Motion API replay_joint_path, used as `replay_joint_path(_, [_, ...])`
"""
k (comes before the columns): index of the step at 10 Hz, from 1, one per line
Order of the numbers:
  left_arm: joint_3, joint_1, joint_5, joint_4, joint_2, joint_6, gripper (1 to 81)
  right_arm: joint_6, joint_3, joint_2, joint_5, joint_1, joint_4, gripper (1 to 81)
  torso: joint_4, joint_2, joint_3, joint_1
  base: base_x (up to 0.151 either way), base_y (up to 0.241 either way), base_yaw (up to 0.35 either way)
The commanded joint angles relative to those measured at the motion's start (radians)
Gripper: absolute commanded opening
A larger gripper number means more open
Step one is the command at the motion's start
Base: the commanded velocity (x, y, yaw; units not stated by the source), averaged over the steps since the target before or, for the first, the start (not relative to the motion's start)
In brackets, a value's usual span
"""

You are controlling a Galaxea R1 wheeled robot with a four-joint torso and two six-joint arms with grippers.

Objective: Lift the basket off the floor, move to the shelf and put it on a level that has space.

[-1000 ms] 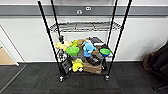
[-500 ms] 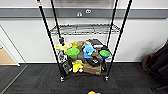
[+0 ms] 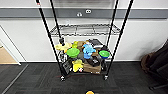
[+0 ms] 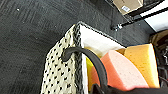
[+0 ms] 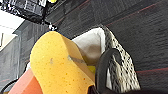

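Basket (image 4: 63,72) long axis along shelf (image 3: 85,47)

My cream woven basket (image 4: 62,75) hangs close under my left wrist, above the dark grey carpet floor (image 4: 27,32). Ahead of me stands the black wire shelf (image 3: 83,50), its middle level (image 3: 85,30) bare.
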Motion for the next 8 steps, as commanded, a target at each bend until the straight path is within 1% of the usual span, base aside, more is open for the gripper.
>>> replay_joint_path(1, [0.056,-0.116,0.039,-0.017,-0.015,-0.005,1.0,0.020,0.068,-0.032,-0.001,0.125,0.010,1.0,0.000,0.097,0.070,-0.063,0.000,0.000,0.000])
replay_joint_path(5, [0.056,-0.123,0.039,-0.017,0.002,-0.005,1.0,0.032,0.102,-0.070,0.000,0.132,0.010,1.0,0.000,0.231,0.158,-0.151,0.000,0.000,0.000])
replay_joint_path(8, [0.055,-0.125,0.040,-0.017,0.005,-0.005,1.0,0.032,0.107,-0.071,0.000,0.131,0.012,1.0,0.000,0.338,0.228,-0.220,0.000,0.000,0.000])
